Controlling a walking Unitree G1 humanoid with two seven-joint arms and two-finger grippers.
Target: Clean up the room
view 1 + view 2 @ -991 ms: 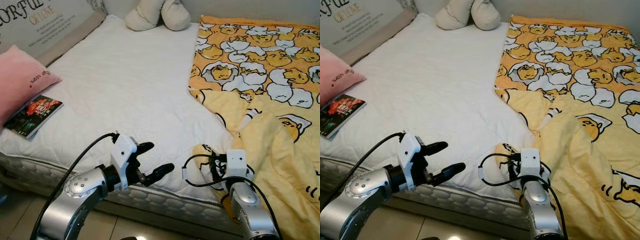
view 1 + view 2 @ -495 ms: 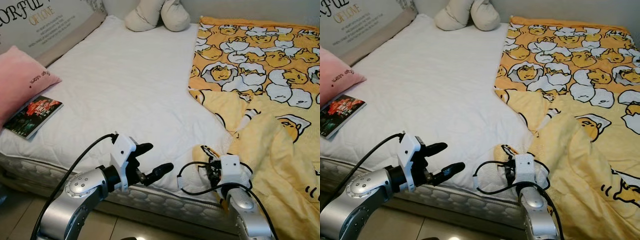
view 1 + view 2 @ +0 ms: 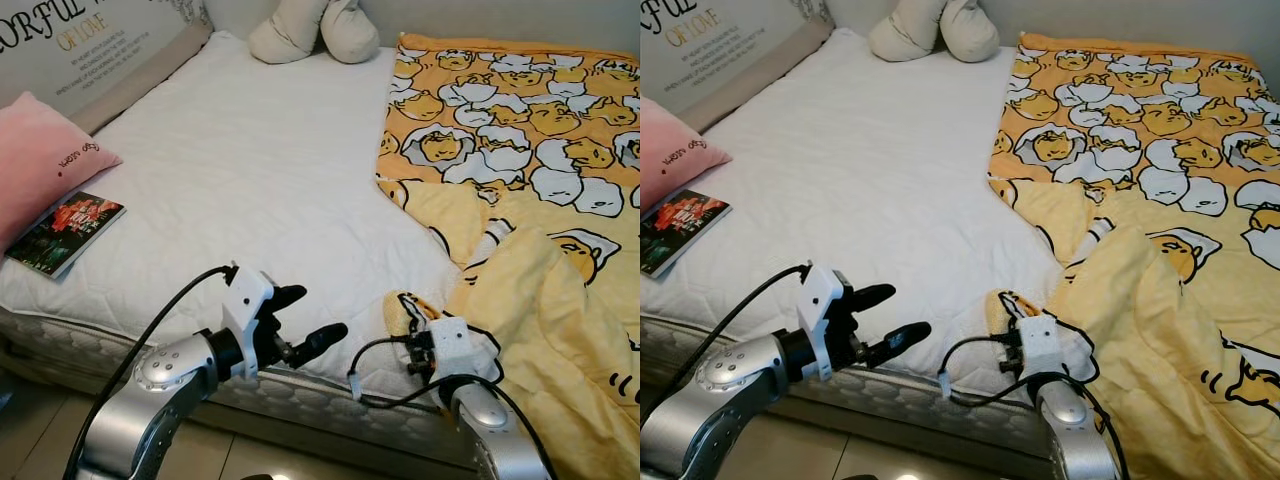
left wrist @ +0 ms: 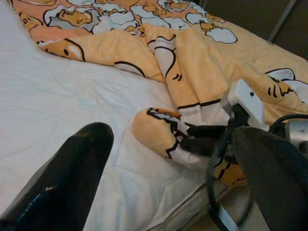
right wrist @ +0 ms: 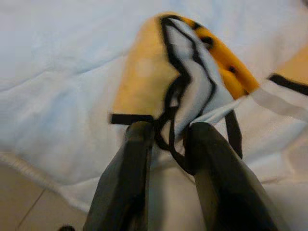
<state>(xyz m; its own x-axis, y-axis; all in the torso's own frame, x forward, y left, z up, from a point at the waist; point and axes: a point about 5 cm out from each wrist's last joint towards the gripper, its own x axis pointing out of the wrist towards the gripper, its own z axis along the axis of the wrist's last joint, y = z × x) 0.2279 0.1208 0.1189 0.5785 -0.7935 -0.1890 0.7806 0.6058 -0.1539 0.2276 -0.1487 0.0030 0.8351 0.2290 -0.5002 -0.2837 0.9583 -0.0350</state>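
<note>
yellow blanket [image 3: 520, 290]: corner drawn nearer the foot edge of the bed [image 3: 250, 170] than a second ago | right gripper [image 5: 168, 137]: jaws pinched on that corner | left gripper [image 3: 300, 320]: jaws spread, nothing held, kept beside the mattress edge.

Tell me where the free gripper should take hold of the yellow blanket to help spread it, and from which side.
Grip the blanket at its loose folded edge lying on the mattress, beside the corner the right gripper pinches. The open left gripper could come in low from the bare white side, probably.
</note>
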